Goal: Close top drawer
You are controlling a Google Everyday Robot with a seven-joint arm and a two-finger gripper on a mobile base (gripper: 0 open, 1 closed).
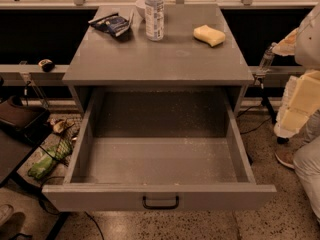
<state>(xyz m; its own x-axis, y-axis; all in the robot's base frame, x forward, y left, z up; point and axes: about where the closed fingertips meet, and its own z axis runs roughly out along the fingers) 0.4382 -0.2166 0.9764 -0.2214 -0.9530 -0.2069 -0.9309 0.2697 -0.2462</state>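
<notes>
Top drawer (159,159) pulled fully out of the grey bench (160,59), empty, black handle (160,202) at front centre. Pincer (296,106) hangs off the drawer's right side, clear of it; spread wide. Risks: an off-centre push racks the drawer and jams it; a hard shove could topple the water bottle (154,14) behind the drawer

Grey top drawer (160,196) w/ black handle (160,202), speckled grey inside; tabletop (150,59) grey; sponge (209,35) yellow; tool (286,44) at right edge, cream-white.
</notes>
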